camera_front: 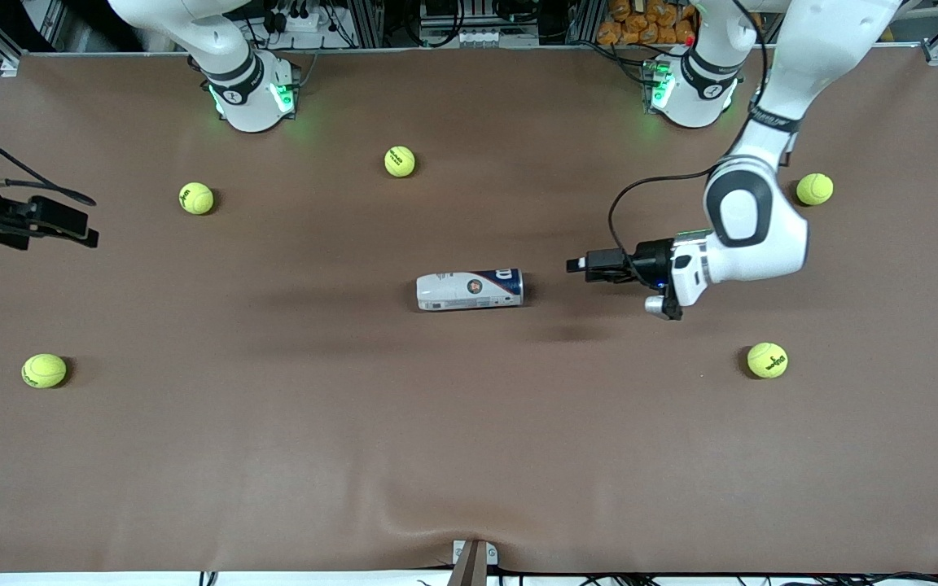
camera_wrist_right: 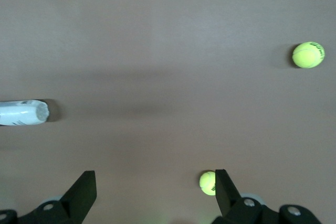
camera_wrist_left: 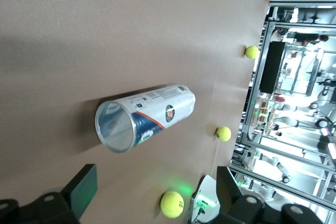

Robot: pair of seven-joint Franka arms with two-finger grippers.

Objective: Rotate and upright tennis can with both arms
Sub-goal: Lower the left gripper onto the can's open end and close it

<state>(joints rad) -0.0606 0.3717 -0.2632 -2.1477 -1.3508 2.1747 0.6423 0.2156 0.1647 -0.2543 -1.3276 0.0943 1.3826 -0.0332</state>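
Note:
The tennis can (camera_front: 469, 290) lies on its side at the middle of the brown table, its white end toward the right arm's end and its navy end toward the left arm's end. My left gripper (camera_front: 579, 266) is open and empty, well above the table, a short gap from the can's navy end and pointing at it. In the left wrist view the can (camera_wrist_left: 144, 116) shows its silver-rimmed end, ahead of the open left gripper (camera_wrist_left: 156, 198). My right gripper (camera_front: 86, 232) is open and empty, over the table's right-arm end, well away from the can. The right wrist view shows the can's end (camera_wrist_right: 23, 113) and the open right gripper (camera_wrist_right: 155, 192).
Several yellow-green tennis balls lie scattered on the table: two near the right arm's base (camera_front: 196, 198) (camera_front: 400, 161), one beside the left arm (camera_front: 814, 189), one nearer the camera below the left gripper (camera_front: 767, 360) (camera_front: 44, 370), one toward the right arm's end.

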